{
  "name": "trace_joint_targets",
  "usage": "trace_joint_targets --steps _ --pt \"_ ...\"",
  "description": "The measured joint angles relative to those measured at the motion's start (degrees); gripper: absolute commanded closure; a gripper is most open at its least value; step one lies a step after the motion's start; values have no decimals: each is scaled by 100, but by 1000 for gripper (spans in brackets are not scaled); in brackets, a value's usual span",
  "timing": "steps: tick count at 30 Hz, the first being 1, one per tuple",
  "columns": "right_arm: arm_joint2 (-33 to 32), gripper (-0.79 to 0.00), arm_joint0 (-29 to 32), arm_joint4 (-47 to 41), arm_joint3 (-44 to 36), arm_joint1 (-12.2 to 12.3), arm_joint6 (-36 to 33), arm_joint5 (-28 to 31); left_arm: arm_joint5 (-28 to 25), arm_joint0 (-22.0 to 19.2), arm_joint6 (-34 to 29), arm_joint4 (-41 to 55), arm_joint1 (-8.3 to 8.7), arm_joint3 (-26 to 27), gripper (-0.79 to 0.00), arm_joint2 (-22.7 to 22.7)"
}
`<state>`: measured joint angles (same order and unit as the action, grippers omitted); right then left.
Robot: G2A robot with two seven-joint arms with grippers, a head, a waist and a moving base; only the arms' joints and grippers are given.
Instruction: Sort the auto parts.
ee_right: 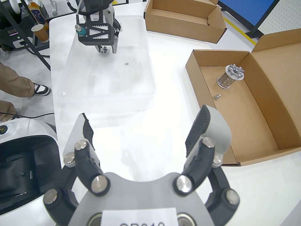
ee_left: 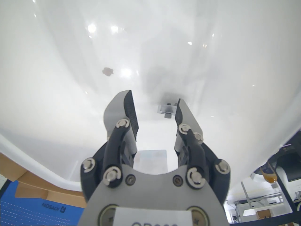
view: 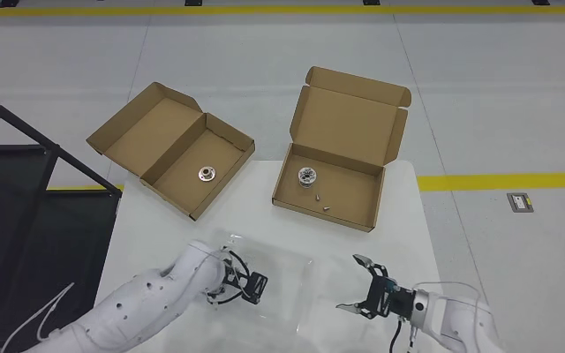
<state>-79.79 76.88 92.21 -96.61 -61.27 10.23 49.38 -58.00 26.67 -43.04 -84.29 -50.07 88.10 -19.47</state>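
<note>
My left gripper (view: 253, 287) (ee_left: 152, 99) (ee_right: 107, 48) is down inside a clear plastic tray (view: 291, 296) (ee_right: 105, 85), open. A small metal nut-like part (ee_left: 167, 111) (ee_right: 103, 50) sits between its fingertips, close against one finger. A tiny brownish bit (ee_left: 107, 71) (ee_right: 126, 64) lies on the tray floor nearby. My right gripper (view: 350, 284) (ee_right: 144, 115) stands open and holds nothing, over the white table beside the tray. The right cardboard box (view: 353, 190) (ee_right: 247, 114) holds a ribbed metal cylinder (view: 306, 176) (ee_right: 229, 76) and two small screws (ee_right: 216, 97). The left box (view: 181, 141) holds a round flanged part (view: 206, 173).
Both boxes stand at the table's far side with lids folded back. A black frame (view: 53, 159) runs along the table's left edge. A paper cup (ee_right: 40, 32) stands on a low shelf past that edge. Bare tabletop lies between the tray and the right box.
</note>
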Motion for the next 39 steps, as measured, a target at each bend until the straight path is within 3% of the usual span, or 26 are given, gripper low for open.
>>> trace_joint_targets --steps 8,17,23,29,39 --pt "7 -785 -11 -32 51 32 41 -18 0 -746 191 -78 181 53 -613 981" --pt "-2 -785 32 -46 66 69 104 -79 0 -655 208 -376 221 218 -634 973" --pt "-23 -785 67 -60 77 95 139 -106 0 -478 203 -556 111 171 -622 974" --pt "-41 -785 90 -68 99 121 177 -123 0 -402 67 -760 -6 57 -554 974" --pt "-48 -785 87 -77 142 160 244 -124 0 -384 -63 -904 -123 -80 -594 973"
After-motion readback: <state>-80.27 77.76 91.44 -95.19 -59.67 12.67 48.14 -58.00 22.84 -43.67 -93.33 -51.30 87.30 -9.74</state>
